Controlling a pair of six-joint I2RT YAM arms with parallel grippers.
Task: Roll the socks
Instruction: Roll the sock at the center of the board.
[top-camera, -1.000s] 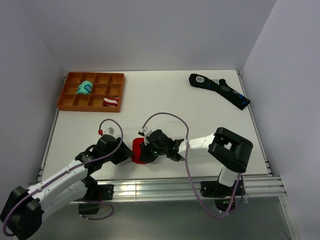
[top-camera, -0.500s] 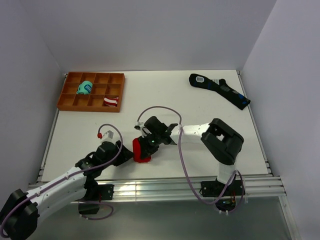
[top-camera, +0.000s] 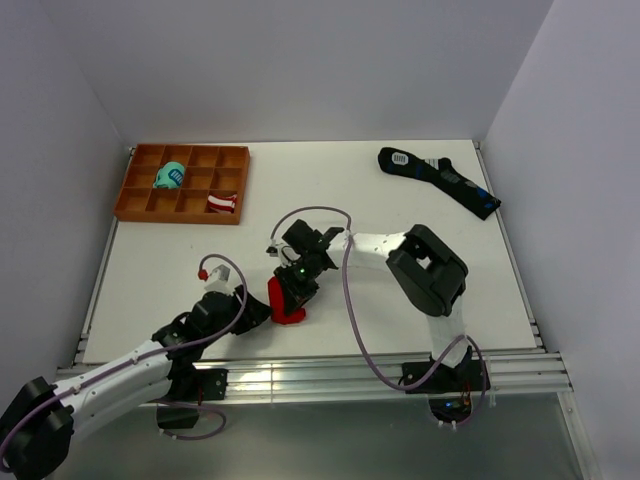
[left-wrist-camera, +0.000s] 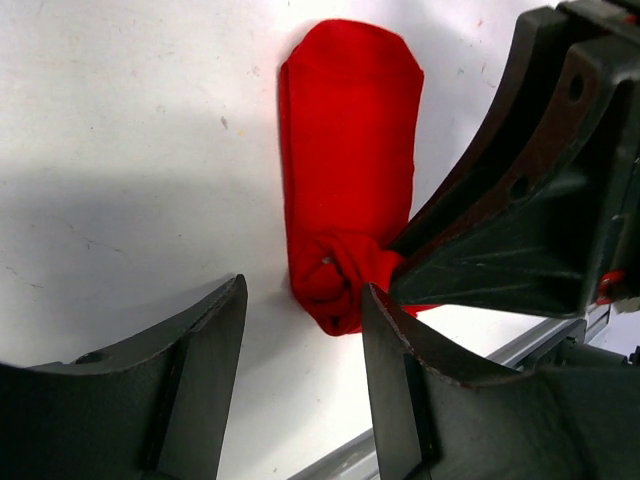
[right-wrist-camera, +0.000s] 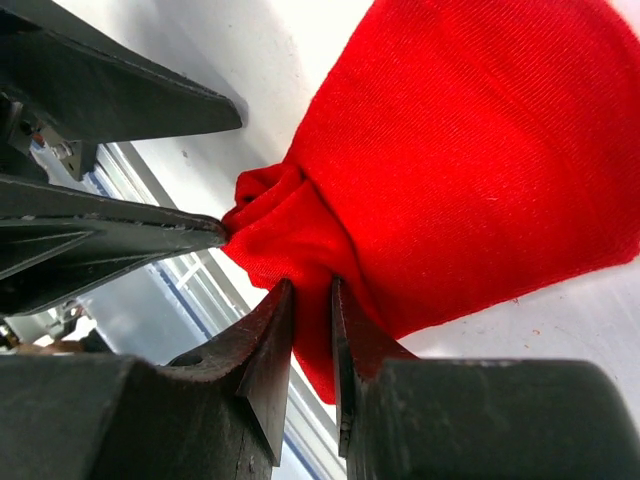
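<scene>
Right, my right arm folds back across the tabletop (top-camera: 350, 200), the right claw (right-wrist-camera: 312, 295) clamped on the bunched end of the socks (right-wrist-camera: 480, 150): smooth bright red knit, a flat round-ended strip lying near the front edge. My left arm lies low and stretched, the left claw (left-wrist-camera: 302, 295) standing apart just beside that crumpled knot.

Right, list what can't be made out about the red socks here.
- Right wrist view: frame edges cut off the socks; their far end is unseen.
- Top view: the right gripper covers part of them; roll shape unclear.
- Left wrist view: that gripper hides the bunched end's far side.
</scene>
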